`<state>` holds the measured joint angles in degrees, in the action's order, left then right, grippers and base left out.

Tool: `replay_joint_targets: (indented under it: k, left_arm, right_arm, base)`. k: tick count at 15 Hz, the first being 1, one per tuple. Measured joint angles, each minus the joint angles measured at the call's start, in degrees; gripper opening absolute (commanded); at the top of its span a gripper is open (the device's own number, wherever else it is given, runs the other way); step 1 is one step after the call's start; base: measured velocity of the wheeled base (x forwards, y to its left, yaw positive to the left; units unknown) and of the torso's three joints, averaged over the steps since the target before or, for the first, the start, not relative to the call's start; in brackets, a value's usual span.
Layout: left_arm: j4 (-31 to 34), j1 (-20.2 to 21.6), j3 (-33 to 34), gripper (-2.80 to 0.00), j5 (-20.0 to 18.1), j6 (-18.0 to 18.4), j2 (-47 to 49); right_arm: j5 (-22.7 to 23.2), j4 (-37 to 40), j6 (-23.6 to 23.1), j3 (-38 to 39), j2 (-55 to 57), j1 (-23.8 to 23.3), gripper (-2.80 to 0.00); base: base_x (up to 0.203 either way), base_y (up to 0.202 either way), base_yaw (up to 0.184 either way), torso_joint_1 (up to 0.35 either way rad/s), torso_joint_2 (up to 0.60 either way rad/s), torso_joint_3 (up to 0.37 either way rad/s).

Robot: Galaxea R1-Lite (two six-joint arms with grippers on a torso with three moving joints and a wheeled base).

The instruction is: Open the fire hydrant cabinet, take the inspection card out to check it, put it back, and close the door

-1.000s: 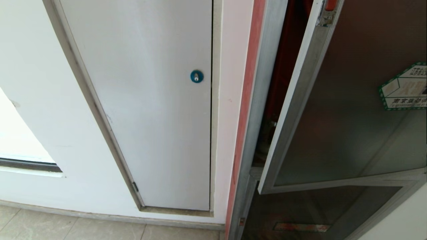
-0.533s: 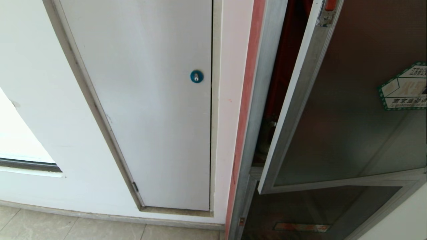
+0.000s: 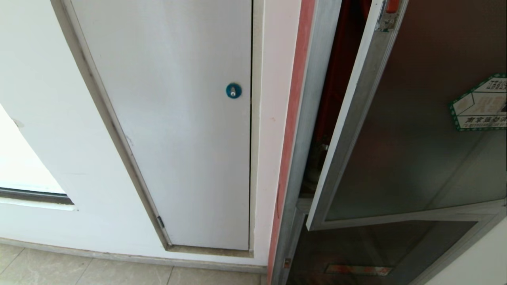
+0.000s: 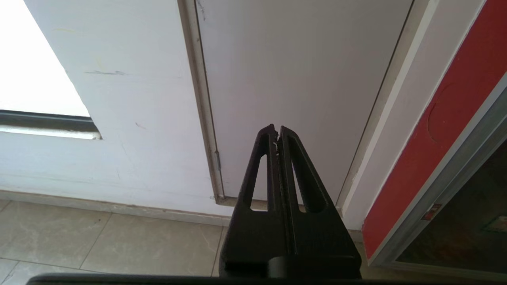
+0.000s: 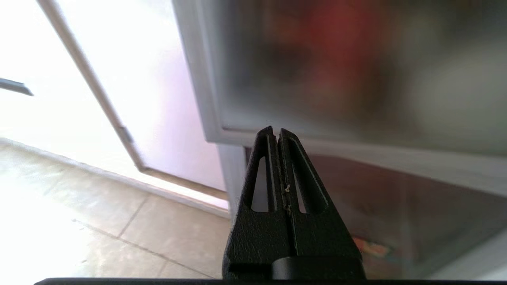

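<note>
The fire hydrant cabinet (image 3: 313,99) stands at the right of the head view, silver-framed with a red strip along its edge. Its door (image 3: 412,130), dark tinted glass in an aluminium frame with a green-edged sticker (image 3: 481,103), hangs slightly ajar; a narrow red gap (image 3: 336,79) shows inside. The inspection card is hidden. Neither arm shows in the head view. My right gripper (image 5: 277,132) is shut and empty, pointing at the lower left corner of the door (image 5: 317,79). My left gripper (image 4: 276,130) is shut, empty, facing the white panel (image 4: 301,79).
A plain white panel (image 3: 182,130) with a blue round lock (image 3: 233,90) fills the wall left of the cabinet. Below the door sits a smaller dark glass panel (image 3: 368,253) with a red label strip (image 3: 358,270). Beige floor tiles (image 3: 99,273) run along the wall's foot.
Nothing has visibly moved in the head view; the door hangs at the same slight angle.
</note>
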<state>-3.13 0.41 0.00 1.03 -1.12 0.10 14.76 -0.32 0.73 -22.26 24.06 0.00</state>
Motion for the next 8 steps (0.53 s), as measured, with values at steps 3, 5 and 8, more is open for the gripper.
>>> replay_joint_targets:
  k: [3, 5, 8]
  left_arm:
    - [0.00, 0.00, 0.00, -2.80, 0.01, 0.00, 0.00]
    - [0.00, 0.00, 0.00, -2.80, 0.00, 0.00, 0.00]
    - [0.00, 0.00, 0.00, -2.80, 0.00, 0.04, 0.00]
  right_arm:
    - [3.02, -3.25, 2.37, -4.09, 7.67, 0.00, -2.80]
    - [5.92, -3.78, 3.65, -7.06, 12.20, 0.00, -2.80]
    - [10.87, -3.86, 4.84, -12.16, 18.85, 0.26, -2.80]
  base:
    - [0.000, 0.000, 0.000, 0.000, 0.00, 0.000]
    - [0.000, 0.000, 0.000, 0.000, 0.00, 0.000]
    - [0.000, 0.000, 0.000, 0.000, 0.00, 0.000]
